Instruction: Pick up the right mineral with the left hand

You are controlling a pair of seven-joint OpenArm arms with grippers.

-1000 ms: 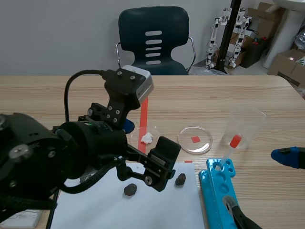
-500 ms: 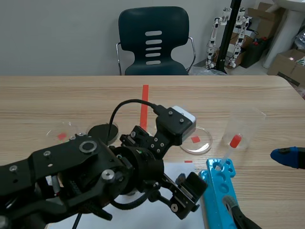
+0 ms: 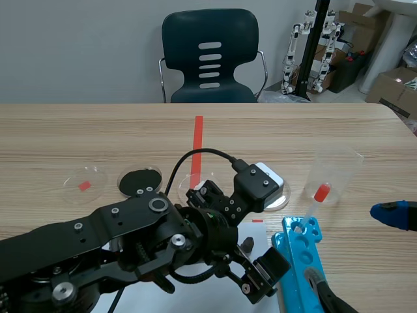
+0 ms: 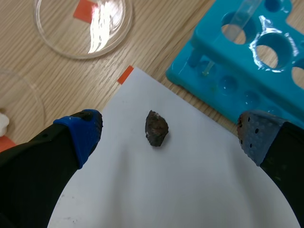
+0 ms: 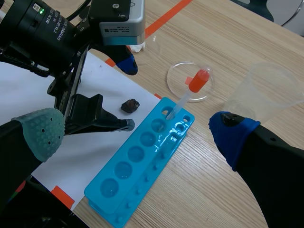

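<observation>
The right mineral (image 4: 156, 128), a small dark rock, lies on the white paper sheet (image 4: 190, 190) close to the sheet's corner. My left gripper (image 4: 168, 124) is open above it, a blue pad on one side, a grey pad on the other and the rock centred in the gap, untouched. In the scene view the left arm covers most of the sheet and only the mineral (image 3: 247, 244) shows beside the gripper's fingers (image 3: 267, 274). The right wrist view shows the same mineral (image 5: 129, 105) between the left gripper's two fingers. My right gripper (image 5: 135, 124) is open and holds nothing, near the table's right edge.
A blue tube rack (image 3: 296, 267) lies just right of the sheet, with a red-bulbed dropper (image 3: 319, 195) standing in it. A clear petri dish (image 3: 277, 195) and a plastic cup (image 3: 335, 169) are behind it. Two more dishes (image 3: 85, 182) sit at the left.
The left arm has swung to the right and come down, bringing its open gripper over the right mineral. The other mineral is now hidden under the arm. The right gripper has not moved.
</observation>
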